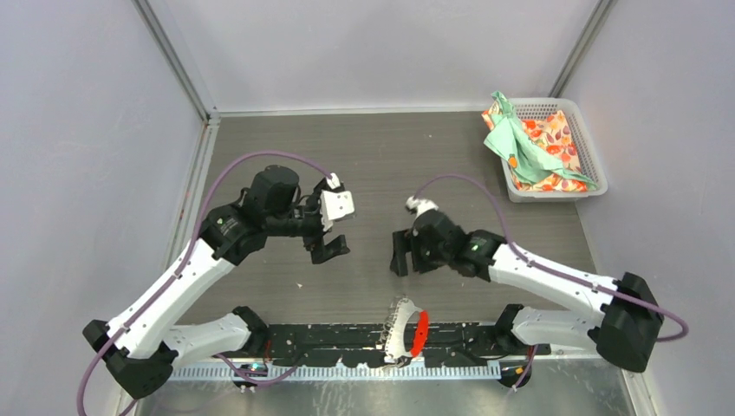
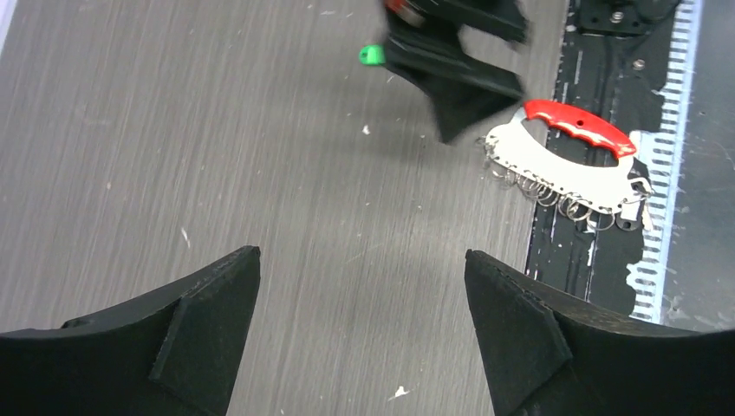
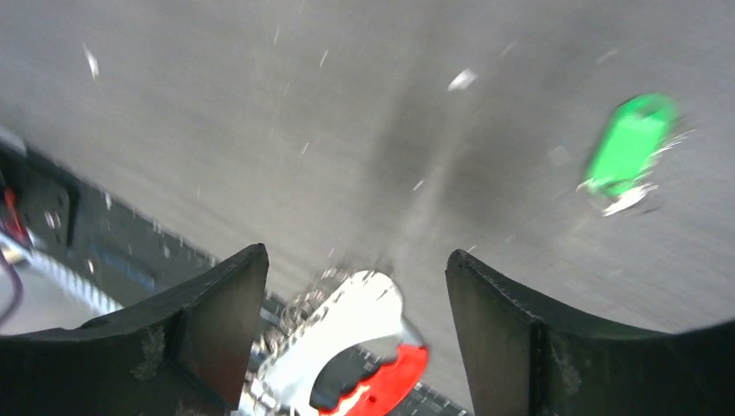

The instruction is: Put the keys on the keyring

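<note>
Fingers of left gripper [image 2: 362, 329] and right gripper [image 3: 355, 321] spread wide, both empty; pale metal-ringed keyring with red plastic tab [image 1: 407, 334] lies at near edge of grey table [image 1: 373, 156], green-tagged silver key [image 3: 631, 143] apart on tabletop.

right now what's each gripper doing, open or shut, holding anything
left gripper: open, holding nothing
right gripper: open, holding nothing
</note>
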{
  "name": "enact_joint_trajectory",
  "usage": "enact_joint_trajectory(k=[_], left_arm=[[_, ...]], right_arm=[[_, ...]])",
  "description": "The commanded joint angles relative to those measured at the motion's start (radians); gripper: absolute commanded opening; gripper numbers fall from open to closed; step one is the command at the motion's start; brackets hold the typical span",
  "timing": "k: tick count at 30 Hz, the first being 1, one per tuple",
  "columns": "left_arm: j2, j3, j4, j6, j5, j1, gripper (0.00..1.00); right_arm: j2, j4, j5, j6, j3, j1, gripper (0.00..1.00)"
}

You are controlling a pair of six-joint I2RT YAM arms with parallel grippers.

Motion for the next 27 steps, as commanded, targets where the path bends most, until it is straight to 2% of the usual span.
enact_joint_trajectory(k=[1, 4, 5, 9, 16, 21, 23, 24, 27], left_arm=[[-0.008, 0.047, -0.056, -0.055, -0.111, 0.018, 0.90], [0.002, 0.057, -0.073, -0.059, -0.149, 0.023, 0.90], [0.004, 0.064, -0.082, -0.062, -0.150, 0.025, 0.91], [-0.007, 0.066, -0.109, -0.067, -0.110, 0.025, 0.90], [-0.027, 0.060, -0.121, -0.066, -0.078, 0.025, 0.87], [-0.038, 0.049, -0.119, -0.056, -0.070, 0.025, 0.87], [-0.040, 0.047, -0.117, -0.049, -0.069, 0.025, 0.86], [-0.041, 0.045, -0.116, -0.049, -0.069, 0.025, 0.86], [-0.044, 0.041, -0.112, -0.053, -0.058, 0.025, 0.84]], right_arm=[[0.061, -0.099, 0.096, 0.106, 0.005, 0.203, 0.71], [0.086, -0.100, 0.113, 0.153, -0.023, 0.256, 0.54], [0.084, -0.098, 0.126, 0.168, -0.038, 0.264, 0.51], [0.073, -0.060, 0.177, 0.214, -0.090, 0.273, 0.49], [0.166, 0.033, 0.120, 0.194, -0.096, 0.287, 0.48], [0.213, 0.055, 0.121, 0.174, -0.095, 0.299, 0.47], [0.234, 0.049, 0.143, 0.176, -0.092, 0.299, 0.44], [0.243, 0.045, 0.162, 0.177, -0.091, 0.300, 0.39], [0.245, 0.042, 0.206, 0.179, -0.087, 0.299, 0.12]])
